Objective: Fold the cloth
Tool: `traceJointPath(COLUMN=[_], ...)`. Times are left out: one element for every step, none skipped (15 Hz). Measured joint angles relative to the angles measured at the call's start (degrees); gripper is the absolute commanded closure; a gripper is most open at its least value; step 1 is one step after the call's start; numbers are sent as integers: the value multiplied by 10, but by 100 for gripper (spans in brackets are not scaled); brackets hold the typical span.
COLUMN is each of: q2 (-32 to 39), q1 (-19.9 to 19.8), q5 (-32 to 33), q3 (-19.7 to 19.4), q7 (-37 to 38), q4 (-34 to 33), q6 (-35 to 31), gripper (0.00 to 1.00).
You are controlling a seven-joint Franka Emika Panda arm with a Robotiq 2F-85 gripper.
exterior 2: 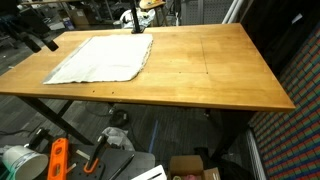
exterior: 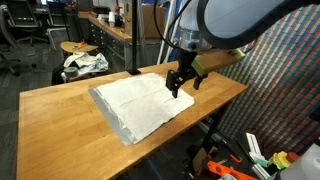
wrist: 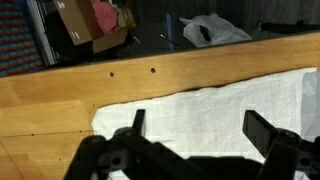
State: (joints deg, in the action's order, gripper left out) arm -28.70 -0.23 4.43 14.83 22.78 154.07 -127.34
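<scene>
A white cloth (exterior: pixel 140 103) lies spread flat on the wooden table (exterior: pixel 60 115). It shows in both exterior views (exterior 2: pixel 100 58) and fills the lower half of the wrist view (wrist: pixel 200 115). My gripper (exterior: pixel 179 84) hangs well above the cloth's far edge, near the table's far side. In the wrist view its two black fingers (wrist: pixel 200 128) are wide apart with bare cloth between them. It is open and holds nothing. In an exterior view the gripper (exterior 2: pixel 137 22) is only partly in view at the top edge.
The table edge runs just past the cloth in the wrist view (wrist: pixel 120 75). On the floor beyond lie a cardboard box (wrist: pixel 85 22) and a white bag (wrist: pixel 213 30). A stool with a bag (exterior: pixel 83 60) stands behind the table. Orange tools (exterior 2: pixel 58 158) lie beside the table.
</scene>
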Motion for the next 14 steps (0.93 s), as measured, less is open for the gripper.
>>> traceJointPath(q2=[5,12,23,37,54,74,98,120,144,168,190,213,235,255], q1=[1,1,0,0,0,-1,-1,-1,-1,-2,-3,-6,-9,-14], q5=[-1,-3,-5,-8,-14,-18,-27,-39,-52,-63,-72,-77,-80,-82], q3=[-10,-24,-41,-59,-77,-95,-113,-128,-142,-154,-164,-173,-180,-187], q7=[-10,-24,-39,-57,-77,-98,-123,-149,-175,-198,-217,-233,-247,-259], q4=[-3,-9,-17,-29,-44,-59,-77,-92,-107,-118,-129,-139,-149,-158], q6=[0,1,1,2,2,3,4,8,10,10,10,10,10,10], gripper=[0,0,0,0,0,0,0,0,0,0,0,0,0,0])
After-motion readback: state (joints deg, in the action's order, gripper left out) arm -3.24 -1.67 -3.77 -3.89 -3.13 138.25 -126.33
